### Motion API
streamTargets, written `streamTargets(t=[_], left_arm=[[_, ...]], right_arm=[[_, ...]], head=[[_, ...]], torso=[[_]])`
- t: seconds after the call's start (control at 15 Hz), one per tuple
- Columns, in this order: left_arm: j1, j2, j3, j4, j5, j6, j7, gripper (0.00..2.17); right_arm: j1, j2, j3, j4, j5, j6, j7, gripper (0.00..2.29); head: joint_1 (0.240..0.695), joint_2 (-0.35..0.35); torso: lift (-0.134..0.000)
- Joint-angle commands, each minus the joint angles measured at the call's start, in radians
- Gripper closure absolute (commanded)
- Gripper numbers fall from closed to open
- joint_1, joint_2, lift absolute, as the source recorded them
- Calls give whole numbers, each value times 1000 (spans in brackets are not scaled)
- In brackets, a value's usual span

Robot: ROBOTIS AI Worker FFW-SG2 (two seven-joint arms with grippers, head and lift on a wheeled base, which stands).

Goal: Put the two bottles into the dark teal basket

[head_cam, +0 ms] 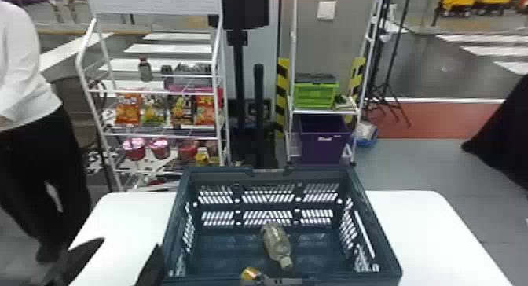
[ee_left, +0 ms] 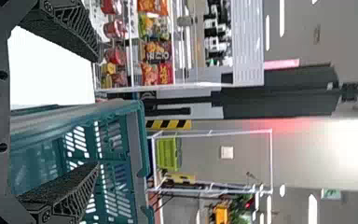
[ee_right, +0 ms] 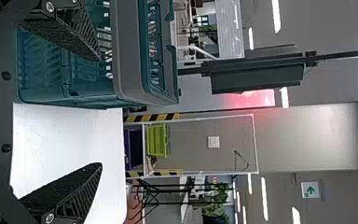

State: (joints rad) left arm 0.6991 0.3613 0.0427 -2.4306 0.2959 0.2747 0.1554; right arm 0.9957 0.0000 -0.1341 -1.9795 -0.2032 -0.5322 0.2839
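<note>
Evidently, you have a clear bottle (head_cam: 276,242) lying on its side in the dark teal basket (head_cam: 377,234), its neck angled towards the near wall. It lies loose on the basket floor, as one would expect after a release rather than a careful placement. Against the near wall is an orange-yellow item (head_cam: 250,273), probably your second bottle; if so, the count is met. The basket stands centrally on the white table (head_cam: 432,226), presumably so that both arms can reach in.

Your left gripper (ee_left: 98,112) is at the basket's left side, fingers spread and nothing between them. Your right gripper (ee_right: 100,112) is at the right side, likewise open and empty. That fits arms backed off to let go, in my judgement.

The near wall cuts off most of the orange-yellow item, so its shape and cap cannot be confirmed. The mesh obscures the basket's lower corners. Beyond, the rack (head_cam: 155,135) holds a small bottle (head_cam: 145,70), apparently no part of your task.
</note>
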Motion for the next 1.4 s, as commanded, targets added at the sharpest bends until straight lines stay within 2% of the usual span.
streamTargets(t=[0.0,0.07,0.13,0.27,0.4,0.67,1.33], left_arm=[[135,-31,2,50,-14,-242,39,100],[188,-45,2,87,-23,-377,55,100],[229,-68,0,114,-34,-450,52,100],[281,-93,-20,173,-47,-539,55,97],[296,-94,-67,219,-61,-598,92,97],[287,-87,-172,274,-107,-607,185,83],[278,-79,-210,292,-116,-619,214,80]], right_arm=[[3,1,5,-55,13,90,0,83],[4,1,8,-64,19,96,0,83],[4,1,13,-71,22,102,0,83],[4,1,16,-84,30,120,0,83],[6,1,16,-93,31,120,0,83],[20,1,28,-101,54,117,1,83],[26,1,39,-101,53,105,24,83]], head=[[499,0],[499,0],[499,0],[499,0],[499,0],[499,0],[499,0]], torso=[[0],[0],[0],[0],[0],[0],[0]])
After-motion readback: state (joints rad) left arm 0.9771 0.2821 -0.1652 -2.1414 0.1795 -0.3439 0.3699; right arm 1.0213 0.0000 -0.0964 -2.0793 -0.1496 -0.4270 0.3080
